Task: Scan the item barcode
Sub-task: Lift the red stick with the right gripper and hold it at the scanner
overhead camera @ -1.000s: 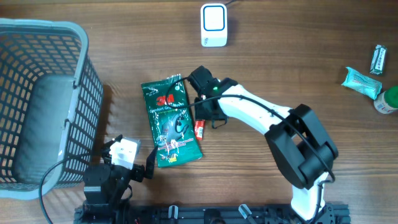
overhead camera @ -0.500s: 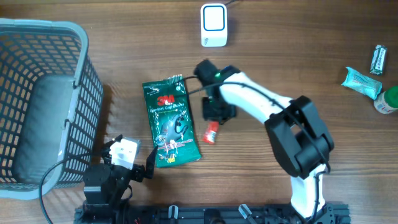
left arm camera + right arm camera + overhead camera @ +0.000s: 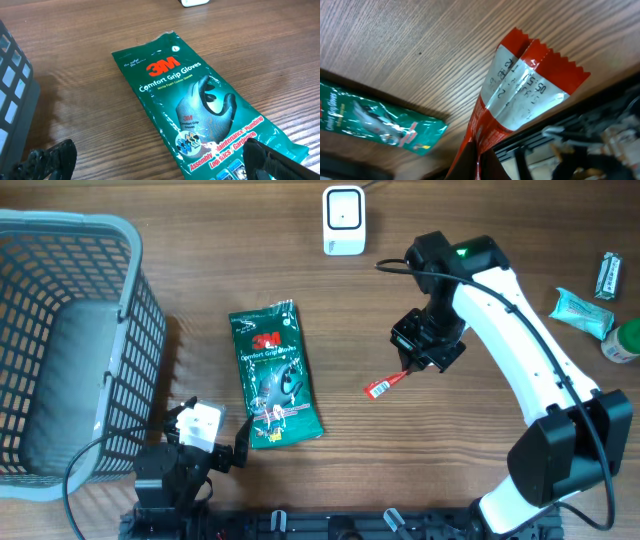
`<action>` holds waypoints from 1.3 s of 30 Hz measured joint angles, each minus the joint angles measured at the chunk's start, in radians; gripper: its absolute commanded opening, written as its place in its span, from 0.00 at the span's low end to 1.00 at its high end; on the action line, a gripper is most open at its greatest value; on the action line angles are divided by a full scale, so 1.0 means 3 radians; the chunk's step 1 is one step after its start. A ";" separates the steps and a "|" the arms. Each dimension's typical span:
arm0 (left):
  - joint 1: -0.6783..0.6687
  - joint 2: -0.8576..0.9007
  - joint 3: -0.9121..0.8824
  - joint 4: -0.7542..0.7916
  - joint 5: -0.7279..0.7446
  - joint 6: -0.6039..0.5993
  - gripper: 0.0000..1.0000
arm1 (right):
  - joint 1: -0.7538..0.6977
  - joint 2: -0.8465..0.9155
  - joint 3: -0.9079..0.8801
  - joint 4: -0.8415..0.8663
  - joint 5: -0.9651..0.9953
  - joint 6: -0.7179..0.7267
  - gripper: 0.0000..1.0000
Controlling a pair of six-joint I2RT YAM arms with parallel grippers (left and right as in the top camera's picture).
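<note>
- wooden table [image 3: 200,290]: a wide brown top that carries everything here.
- wire basket [image 3: 128,242]: grey, at the far left edge, well apart from the action.
- right arm [image 3: 520,320]: white, reaching in from the right, its wrist raised over bare wood.
- green glove pack [image 3: 275,375]: lies flat in the middle, untouched, just ahead of the left gripper [image 3: 215,438], whose fingers are spread wide and hold nothing.
- scanner [image 3: 343,220]: a small white box at the top edge, up and left of the right gripper [image 3: 412,368].
- red packet [image 3: 386,385]: the item to scan, pinched by one end in the pressed-together fingers of the right gripper and hanging in the air, well apart from the scanner.
- white panel [image 3: 520,95]: a printed patch on the packet; it carries the barcode.
- advice: carry the packet to the scanner window, turn the printed side toward it, keep the fingers off the print, and hold it steady and flat.
</note>
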 measured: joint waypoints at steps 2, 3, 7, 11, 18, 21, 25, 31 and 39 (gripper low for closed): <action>0.0000 0.0000 0.0000 0.0000 0.0001 0.0000 1.00 | 0.0000 0.0000 0.0000 0.0001 -0.0045 0.0140 0.04; 0.0000 0.0000 0.0000 0.0000 0.0000 0.0000 1.00 | 0.0000 0.0000 0.0000 0.0024 -0.0062 0.0216 0.04; 0.0000 0.0000 0.0000 0.0000 0.0000 0.0000 1.00 | 0.0000 0.0000 0.0000 0.0070 -0.0103 0.0319 0.04; 0.0000 0.0000 0.0000 0.0000 0.0000 0.0000 1.00 | 0.0000 0.0000 0.0000 0.0099 -0.0104 0.0334 0.04; 0.0000 0.0000 0.0000 0.0000 0.0001 0.0000 1.00 | 0.0000 0.0000 0.0000 0.0397 -0.0095 -0.0280 0.04; 0.0000 0.0000 0.0000 0.0000 0.0001 0.0000 1.00 | 0.0000 0.0000 0.0000 0.0804 -0.0032 -0.0680 0.04; 0.0000 0.0000 0.0000 0.0000 0.0000 0.0000 1.00 | 0.0000 -0.0004 0.0000 0.1260 0.0099 -0.1174 0.04; 0.0000 0.0000 0.0000 0.0000 0.0000 0.0000 1.00 | 0.0027 -0.0423 -0.0015 0.1579 0.0923 -0.1443 0.05; 0.0000 0.0000 0.0000 -0.0001 0.0001 0.0000 1.00 | 0.0481 -0.1167 0.0018 0.3017 0.2162 -0.2026 0.05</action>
